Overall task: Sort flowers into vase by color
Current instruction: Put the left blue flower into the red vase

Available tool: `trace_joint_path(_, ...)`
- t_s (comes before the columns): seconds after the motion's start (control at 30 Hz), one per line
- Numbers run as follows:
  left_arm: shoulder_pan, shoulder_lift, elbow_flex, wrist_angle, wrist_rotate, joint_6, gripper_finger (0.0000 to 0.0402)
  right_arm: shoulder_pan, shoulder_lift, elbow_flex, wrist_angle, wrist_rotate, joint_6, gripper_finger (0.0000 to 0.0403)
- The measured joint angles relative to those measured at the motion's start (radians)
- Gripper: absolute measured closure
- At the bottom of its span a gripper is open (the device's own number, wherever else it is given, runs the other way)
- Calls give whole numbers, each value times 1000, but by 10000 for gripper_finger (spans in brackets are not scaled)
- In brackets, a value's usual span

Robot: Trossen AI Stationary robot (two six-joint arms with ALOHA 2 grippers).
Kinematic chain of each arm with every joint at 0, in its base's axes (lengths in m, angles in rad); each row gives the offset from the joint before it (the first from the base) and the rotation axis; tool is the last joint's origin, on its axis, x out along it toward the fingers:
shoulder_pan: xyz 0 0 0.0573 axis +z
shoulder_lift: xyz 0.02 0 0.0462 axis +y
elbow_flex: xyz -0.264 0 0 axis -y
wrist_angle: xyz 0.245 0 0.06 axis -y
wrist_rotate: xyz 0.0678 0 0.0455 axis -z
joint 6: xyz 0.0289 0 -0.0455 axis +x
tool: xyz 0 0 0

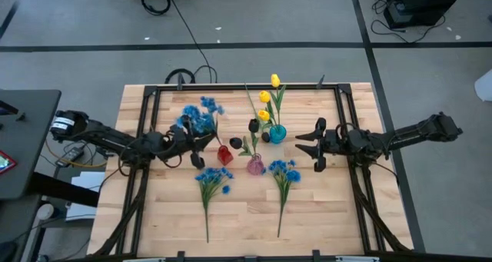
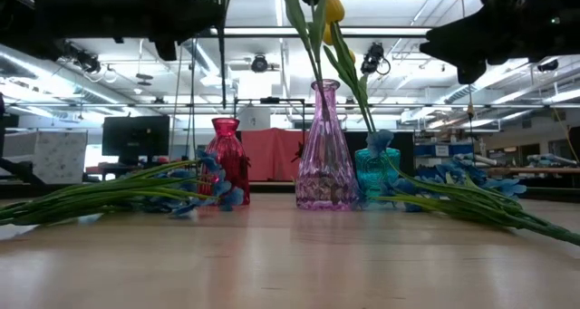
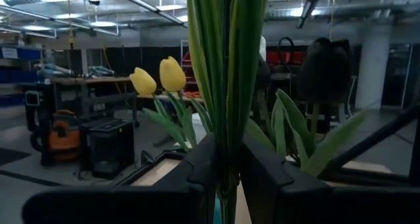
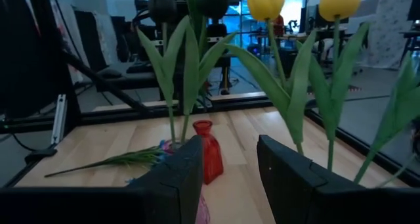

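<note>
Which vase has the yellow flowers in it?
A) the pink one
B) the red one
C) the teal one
C: the yellow flowers stand with their stems in the teal vase, while the pink vase holds dark ones.

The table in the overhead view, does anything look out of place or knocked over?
Nothing is spilled or toppled: the red vase, pink vase and teal vase all stand upright. Two blue bunches lie flat on the table, unsorted. The left gripper holds another blue bunch by the red vase.
</note>
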Motion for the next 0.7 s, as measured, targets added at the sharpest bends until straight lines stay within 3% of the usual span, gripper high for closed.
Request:
trace_joint_path(0.4, 24, 178, 0, 110, 1, -103, 338, -26, 0, 0, 0, -28, 26, 249)
trace_joint_path(0.7, 21, 242, 0, 92, 9, -133, 338, -26, 0, 0, -2, -52, 27, 249)
